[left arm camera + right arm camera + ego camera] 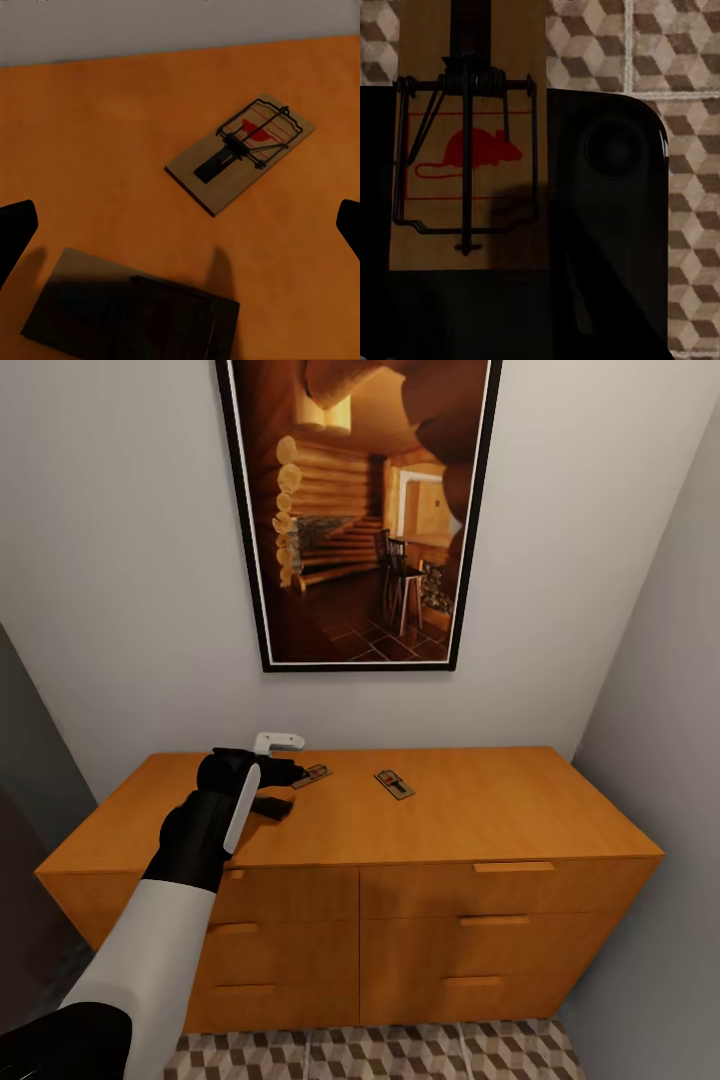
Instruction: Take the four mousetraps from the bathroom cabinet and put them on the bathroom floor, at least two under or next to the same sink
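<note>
The left gripper [290, 770] hovers over the cabinet [480, 810] top, jaws released, above two mousetraps [240, 152] lying there; a third [394, 783] lies nearby. The right jaws clench a mousetrap [469, 150] above the bathroom floor [690, 150].

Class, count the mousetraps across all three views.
4. Three lie on the cabinet top: one shadowed under the left arm, one beside it, one further right. The fourth mousetrap is close before the right wrist camera.

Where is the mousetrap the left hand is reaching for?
In the head view the mousetrap lies on top of the wooden cabinet, near the back wall, just ahead of the left gripper; another mousetrap sits to its right.
</note>
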`<state>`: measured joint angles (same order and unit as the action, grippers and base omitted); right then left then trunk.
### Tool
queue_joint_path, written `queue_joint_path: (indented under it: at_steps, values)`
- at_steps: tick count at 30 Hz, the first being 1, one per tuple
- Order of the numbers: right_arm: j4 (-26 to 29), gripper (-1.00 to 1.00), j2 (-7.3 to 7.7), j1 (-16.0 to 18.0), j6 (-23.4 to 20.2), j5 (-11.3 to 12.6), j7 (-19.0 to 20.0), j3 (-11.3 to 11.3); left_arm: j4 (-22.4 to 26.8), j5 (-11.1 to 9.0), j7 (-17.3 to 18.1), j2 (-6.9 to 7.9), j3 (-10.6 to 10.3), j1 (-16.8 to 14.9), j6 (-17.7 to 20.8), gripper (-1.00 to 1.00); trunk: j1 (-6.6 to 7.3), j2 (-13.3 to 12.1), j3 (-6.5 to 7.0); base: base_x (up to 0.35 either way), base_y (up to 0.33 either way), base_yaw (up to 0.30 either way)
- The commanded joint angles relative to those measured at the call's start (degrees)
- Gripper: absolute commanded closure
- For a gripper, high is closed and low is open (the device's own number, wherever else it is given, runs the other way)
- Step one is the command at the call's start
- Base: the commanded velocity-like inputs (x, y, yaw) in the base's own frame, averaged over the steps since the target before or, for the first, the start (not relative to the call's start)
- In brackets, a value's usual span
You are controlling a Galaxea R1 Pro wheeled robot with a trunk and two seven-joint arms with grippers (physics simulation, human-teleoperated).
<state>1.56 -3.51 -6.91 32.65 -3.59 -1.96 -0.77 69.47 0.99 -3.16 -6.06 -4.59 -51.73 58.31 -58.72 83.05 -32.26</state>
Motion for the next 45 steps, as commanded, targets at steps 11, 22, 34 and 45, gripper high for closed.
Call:
queue_joint_path:
  at_steps: [11, 22, 34, 45]
  values:
    - [0.1, 1.0, -0.01, 0.0, 0.1, -0.2, 0.0, 0.0, -0.7, 0.1, -0.2, -0.06, -0.1, 0.0, 0.2, -1.0, -0.01, 0.0, -0.05, 0.128, 0.0, 0.0]
    - [0.1, 1.0, -0.09, 0.0, 0.1, -0.2, 0.1, 0.0, -0.8, 0.1, -0.2, -0.06, -0.1, 0.0, 0.2, -1.0, -0.01, 0.0, -0.05, 0.007, 0.0, 0.0]
    - [0.0, 1.0, -0.09, 0.0, 0.1, -0.2, 0.1, 0.0, -1.2, 0.1, -0.2, -0.07, -0.1, 0.0, 0.2, -1.0, -0.01, 0.0, -0.61, 0.001, 0.0, 0.0]
    - [0.0, 1.0, -0.09, 0.0, 0.1, -0.2, 0.1, 0.0, -1.2, 0.1, -0.2, -0.09, -0.1, 0.0, 0.2, -1.0, -0.01, 0.0, -1.6, 0.061, 0.0, 0.0]
